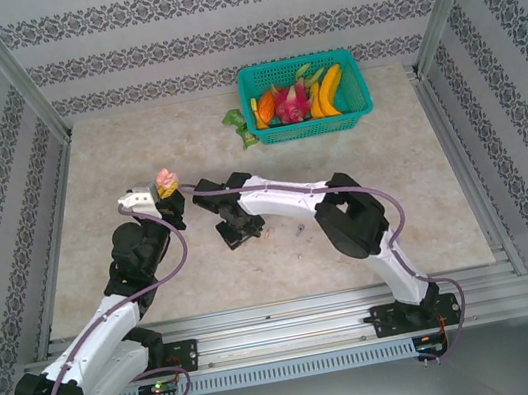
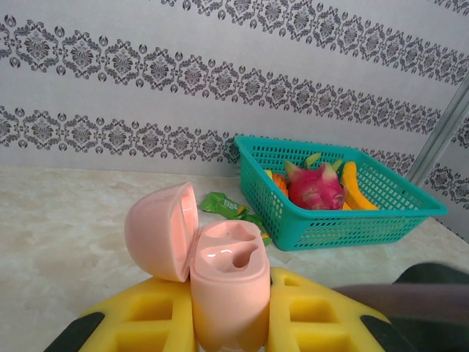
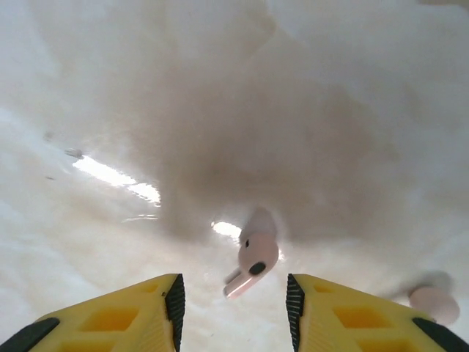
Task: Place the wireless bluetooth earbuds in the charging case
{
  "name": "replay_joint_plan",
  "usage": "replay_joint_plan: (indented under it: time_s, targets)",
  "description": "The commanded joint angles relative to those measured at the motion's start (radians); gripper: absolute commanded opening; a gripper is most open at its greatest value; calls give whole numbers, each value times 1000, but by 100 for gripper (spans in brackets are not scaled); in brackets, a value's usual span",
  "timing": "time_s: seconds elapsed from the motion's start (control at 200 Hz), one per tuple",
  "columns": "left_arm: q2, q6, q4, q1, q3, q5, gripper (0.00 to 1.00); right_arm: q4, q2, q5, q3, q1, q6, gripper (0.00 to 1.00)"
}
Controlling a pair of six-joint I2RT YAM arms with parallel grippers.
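The left fingers (image 2: 157,314) were clamped on the pale pink charging case (image 2: 229,282), 1 yellow finger on each side of its lower body. The case stood upright between them with its domed lid (image 2: 160,231) swung open to the left of the fingers' gap, and the 2 moulded wells in its top faced up, glossy and bare. From the top view, the left fingers (image 1: 165,198) held the case (image 1: 166,181) raised off the table (image 1: 391,166).

Beyond the left fingers and to their right sat a teal basket (image 2: 330,227) with a dragon fruit (image 2: 316,187) and other toy produce inside. A green packet (image 2: 223,204) lay on the table just beside the basket's near-left corner.

The right fingers (image 3: 170,312) were apart and pointed down at the table, close to its surface. 1 pale pink earbud (image 3: 253,257) lay on the table just ahead of the gap between them, its stem angled toward the left finger; neither finger touched it. A second earbud (image 3: 434,302), also pale pink and blurred, lay on the table just outside the right finger.

In the top view, the right fingers (image 1: 232,231) were low over the table, near the left fingers and on their right side, and well apart from the basket (image 1: 297,61).
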Motion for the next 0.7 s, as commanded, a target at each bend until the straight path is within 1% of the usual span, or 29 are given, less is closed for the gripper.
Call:
replay_joint_plan:
  time_s: [0.0,0.315,0.694]
  targets:
    - [-23,-3,32,6,15,-1,0,36,-59,-8,-25,-23,104,43]
    - [-25,0,31,5,19,0,0,73,-59,-37,-79,-55,59,43]
    - [-13,0,30,6,26,7,0,110,-23,-78,-82,-45,67,43]
